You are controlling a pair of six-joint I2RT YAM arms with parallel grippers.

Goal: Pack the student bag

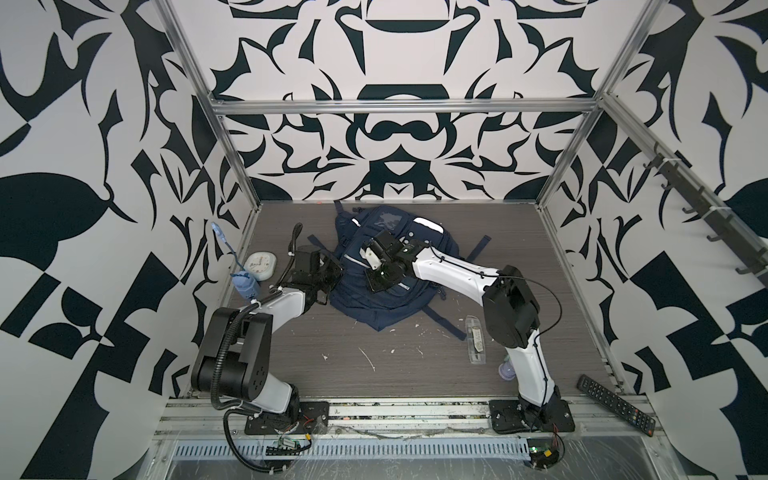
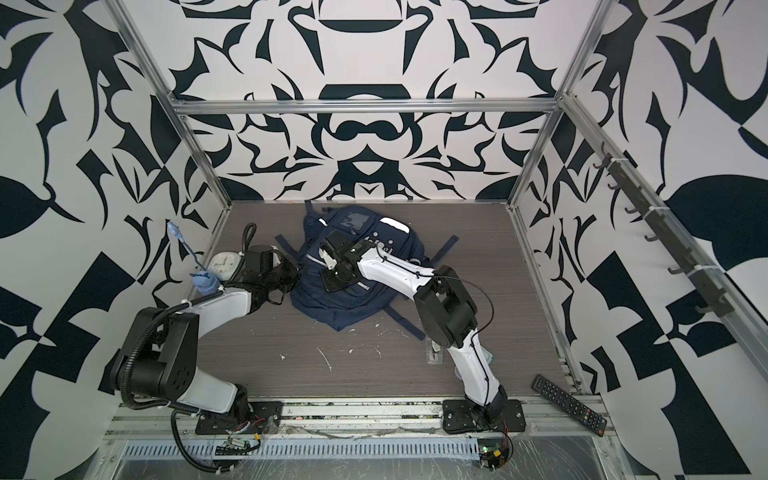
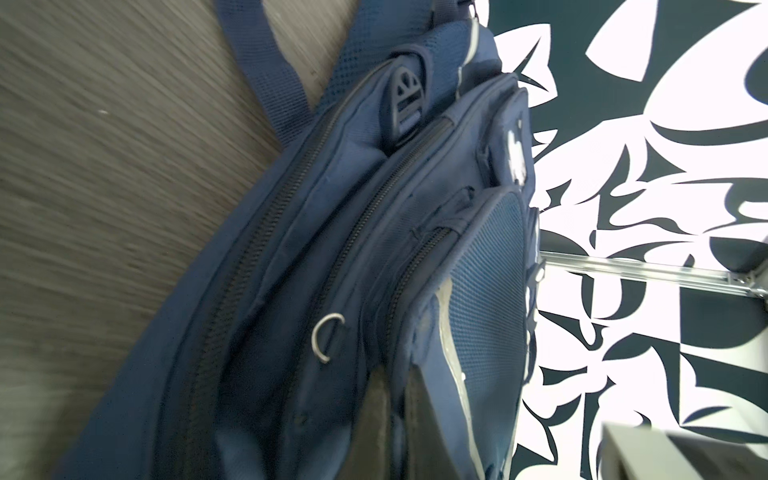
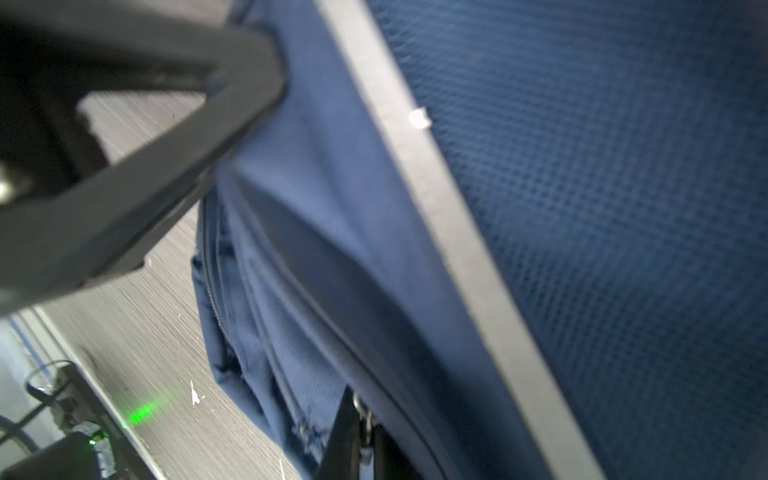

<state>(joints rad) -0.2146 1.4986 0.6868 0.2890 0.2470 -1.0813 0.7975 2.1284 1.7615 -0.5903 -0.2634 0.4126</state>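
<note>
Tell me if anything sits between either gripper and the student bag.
Nothing visible does. The left gripper is already against the student bag at its edge. The right gripper is down on the bag's top. Both are shut, the right one apparently on a zip pull.

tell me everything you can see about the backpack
The student bag is navy fabric with zip pockets, mesh panels, white reflective strips, a pale patch and dark straps. It lies slumped, front up, toward the back of the grey table. The left gripper pinches its side; the right gripper seems shut on a zip pull.
</note>
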